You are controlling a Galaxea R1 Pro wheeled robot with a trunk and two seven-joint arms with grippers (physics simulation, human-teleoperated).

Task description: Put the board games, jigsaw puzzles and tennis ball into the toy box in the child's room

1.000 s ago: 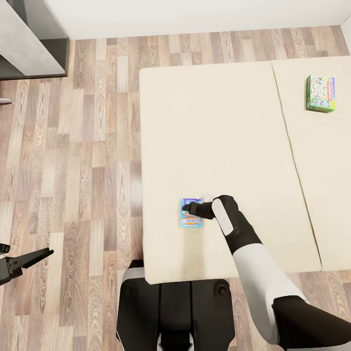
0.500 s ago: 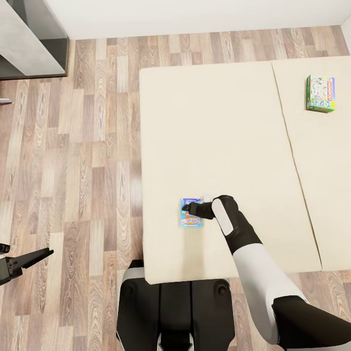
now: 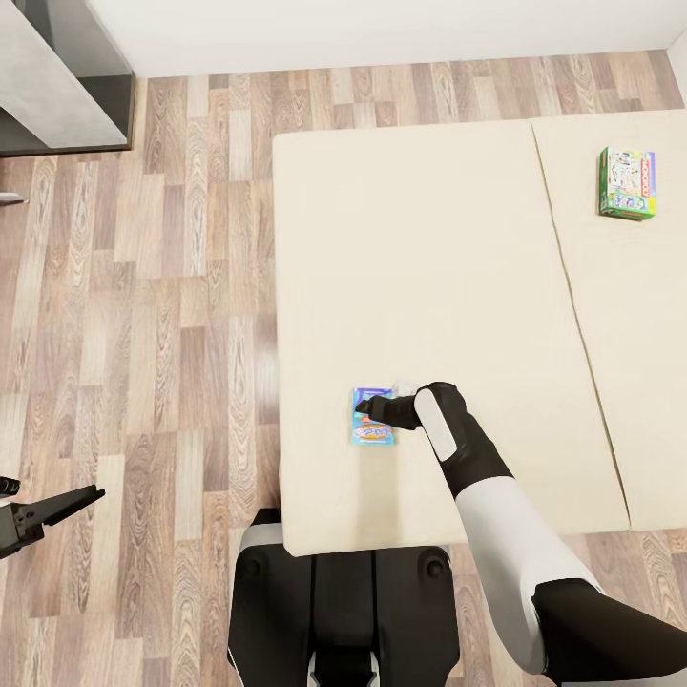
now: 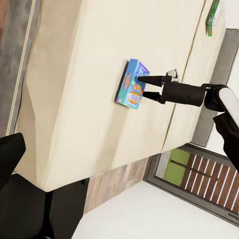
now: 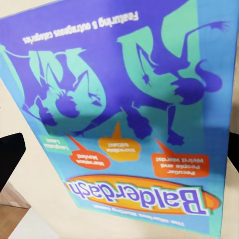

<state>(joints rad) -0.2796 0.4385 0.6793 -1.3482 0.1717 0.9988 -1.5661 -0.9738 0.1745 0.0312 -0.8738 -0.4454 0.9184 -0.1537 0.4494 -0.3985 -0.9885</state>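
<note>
1. Nearest you, at 6 o'clock in the head view, your dark trunk (image 3: 339,611) stands hard against the near edge of the bed (image 3: 420,258).
2. At 8 o'clock your left gripper (image 3: 81,497) hangs over the plank floor (image 3: 162,315), well apart from the bed. Only a dark wedge of it shows, so you cannot tell whether its claw is wide or narrow.
3. Your right arm (image 3: 496,515) reaches up from 5 o'clock across the mattress to the blue game (image 3: 372,431).
4. Your right gripper (image 3: 364,409) sits over that box just below centre. In the left wrist view the right gripper (image 4: 144,87) has two fingers (image 4: 152,79) spread apart, their tips at the box's long edge. The claw is wide; you cannot tell if the tips touch the box.
5. The blue game (image 4: 131,84) lies flat on the mattress near the bed's near edge. Your right wrist view looks straight down on its cover (image 5: 124,114): blue and purple, purple figures on teal, "Balderdash" on an orange oval.
6. A seam (image 3: 572,305) runs away from you, splitting the mattress in two.
7. Farther off, at 2 o'clock, the green game (image 3: 627,183) lies flat on the right-hand part of the mattress, well apart from the blue one.
8. Farthest, at 10 o'clock, a grey cabinet (image 3: 57,81) stands by the white wall (image 3: 382,29).
</note>
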